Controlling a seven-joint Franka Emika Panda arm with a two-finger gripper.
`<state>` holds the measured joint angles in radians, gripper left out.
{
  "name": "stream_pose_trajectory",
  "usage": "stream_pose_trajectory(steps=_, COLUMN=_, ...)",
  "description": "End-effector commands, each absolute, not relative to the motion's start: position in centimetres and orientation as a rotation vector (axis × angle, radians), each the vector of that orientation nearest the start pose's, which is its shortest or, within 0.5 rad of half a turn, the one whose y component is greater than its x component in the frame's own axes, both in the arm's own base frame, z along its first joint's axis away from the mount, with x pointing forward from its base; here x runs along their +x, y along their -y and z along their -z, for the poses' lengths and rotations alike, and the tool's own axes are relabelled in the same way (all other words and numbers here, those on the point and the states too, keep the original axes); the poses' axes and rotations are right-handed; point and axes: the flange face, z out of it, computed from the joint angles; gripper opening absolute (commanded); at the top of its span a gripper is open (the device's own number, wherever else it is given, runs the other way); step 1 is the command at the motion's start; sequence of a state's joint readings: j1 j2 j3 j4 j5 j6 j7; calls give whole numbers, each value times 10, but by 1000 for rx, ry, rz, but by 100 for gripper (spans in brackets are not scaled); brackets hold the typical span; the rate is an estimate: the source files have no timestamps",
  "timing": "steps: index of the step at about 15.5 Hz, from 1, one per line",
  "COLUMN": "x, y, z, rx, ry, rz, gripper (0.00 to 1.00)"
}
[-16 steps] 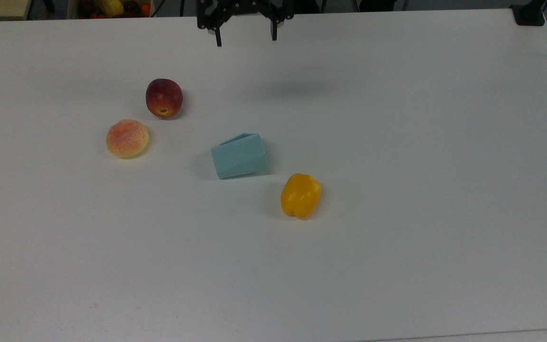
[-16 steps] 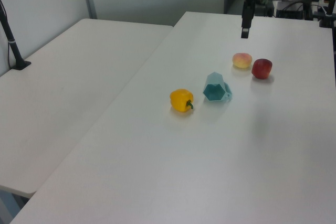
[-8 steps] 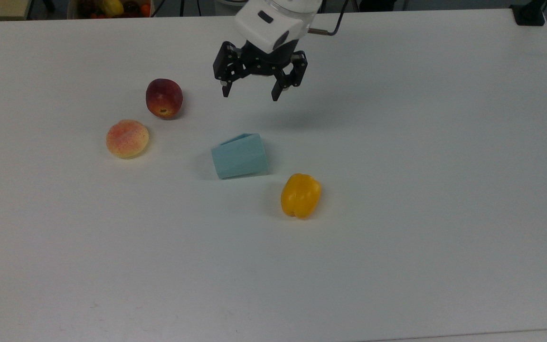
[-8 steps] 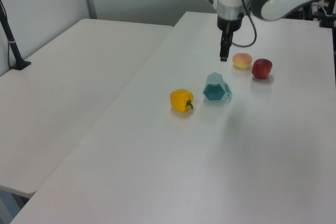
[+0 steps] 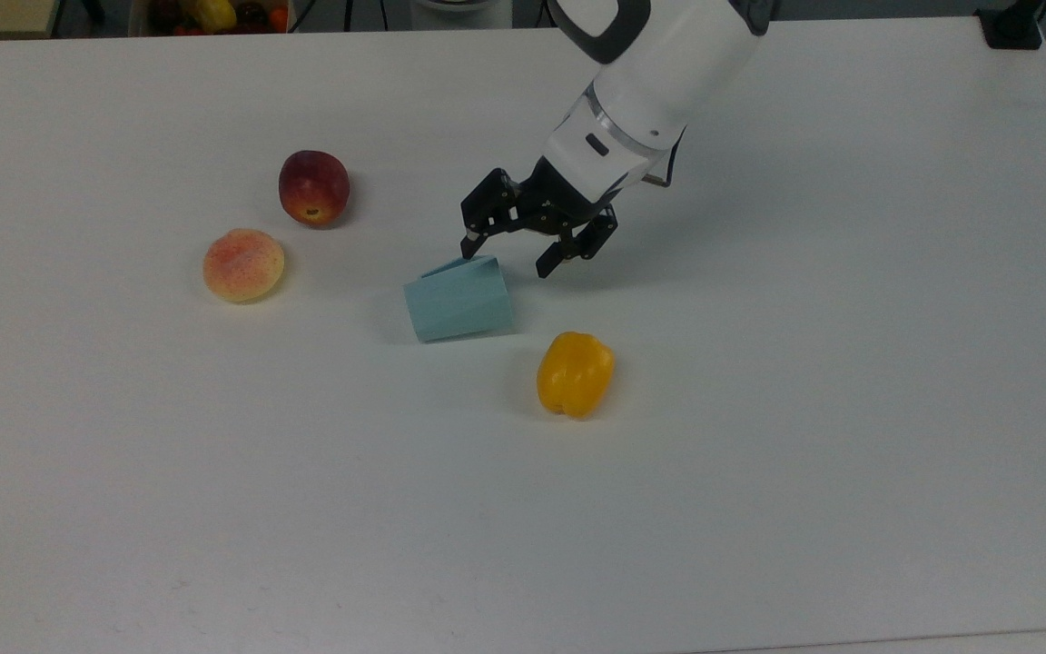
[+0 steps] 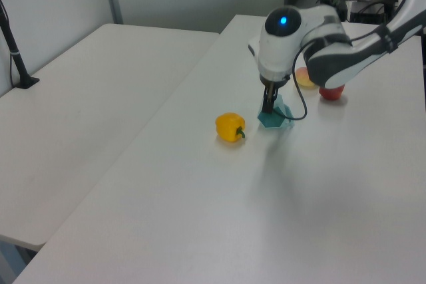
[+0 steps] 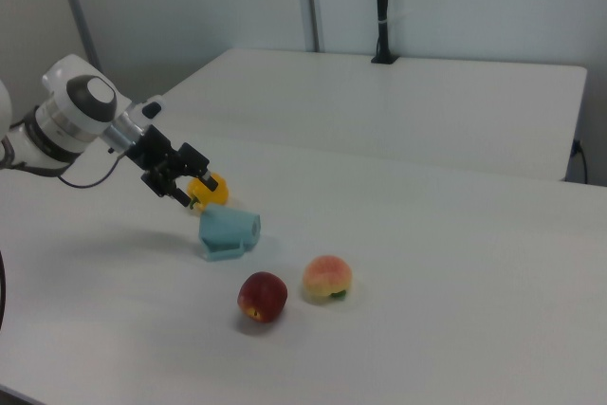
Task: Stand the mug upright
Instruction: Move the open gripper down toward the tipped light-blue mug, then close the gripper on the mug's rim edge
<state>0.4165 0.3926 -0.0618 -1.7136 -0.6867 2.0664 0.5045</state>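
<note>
The pale blue faceted mug (image 5: 459, 298) lies on its side in the middle of the white table (image 5: 759, 454), its wider rim toward the top view's right. My gripper (image 5: 505, 259) hangs open just beyond the mug's rim end, one fingertip over the mug's upper far edge, the other over bare table to the top view's right. Whether a finger touches the mug is unclear. In the left view the gripper (image 6: 268, 104) stands in front of the mug (image 6: 281, 116) and hides part of it. In the right view the gripper (image 7: 175, 194) is just above and left of the mug (image 7: 228, 230).
A yellow pepper (image 5: 575, 373) lies close to the mug on the near right in the top view. A dark red apple (image 5: 314, 187) and a peach (image 5: 243, 264) sit to its left. A box of fruit (image 5: 214, 14) stands past the table's far edge, and a black mount (image 5: 1011, 27) sits at the far right corner.
The arm has swung in from the table's far edge and come down to the mug's rim end, gripper still open. The mug and the fruits have not moved.
</note>
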Motion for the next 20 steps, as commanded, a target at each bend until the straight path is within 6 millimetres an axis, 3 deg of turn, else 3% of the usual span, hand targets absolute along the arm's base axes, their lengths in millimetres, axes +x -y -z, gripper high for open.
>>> stream_pose_trajectory(steps=1, x=634, y=-193, z=-354, rx=2465, ry=-300, rz=-307, gripper=100)
stream_pose_trajectory(steps=6, x=635, y=-192, z=-324, rx=2407, ry=-368, rz=-278, gripper=100)
stream_pose_trajectory(steps=10, x=629, y=-179, z=-301, rx=2312, ry=-443, rz=-244, gripper=100)
stream_pose_trajectory(steps=14, x=632, y=-163, z=-294, rx=2246, ry=-472, rz=-236, gripper=96)
stream_pose_trajectory(steps=16, x=630, y=-163, z=-286, rx=2229, ry=-494, rz=-227, gripper=76)
stream_pose_trajectory(steps=17, x=630, y=-163, z=-285, rx=2229, ry=-493, rz=-226, gripper=60)
stream_pose_trajectory(steps=19, x=629, y=-165, z=-280, rx=2228, ry=-497, rz=-218, gripper=9)
stream_pose_trajectory(steps=20, x=628, y=-165, z=-279, rx=2229, ry=-497, rz=-214, gripper=0)
